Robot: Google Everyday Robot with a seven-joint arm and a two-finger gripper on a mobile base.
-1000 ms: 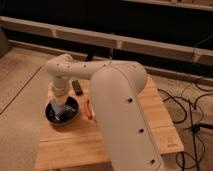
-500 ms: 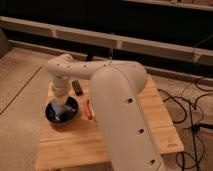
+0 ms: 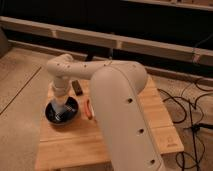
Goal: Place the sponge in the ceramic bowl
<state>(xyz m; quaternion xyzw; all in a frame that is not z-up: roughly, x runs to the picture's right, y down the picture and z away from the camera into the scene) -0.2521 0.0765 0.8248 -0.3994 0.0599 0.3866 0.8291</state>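
Change since earlier frame: none visible. Gripper (image 3: 62,110) over ceramic bowl (image 3: 48,113), sponge (image 3: 59,105) at its tip (held or released: cannot tell). Step: deposit; next, a straight lift clear.

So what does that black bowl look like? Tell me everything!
The ceramic bowl is round, shallow and black, with a shiny inside that catches the light. It stands upright near the left edge of the wooden table. The gripper reaches down from above over its middle and hides part of the inside, so what lies in it cannot be told. A small black block lies just behind it, and an orange object lies close on its right.
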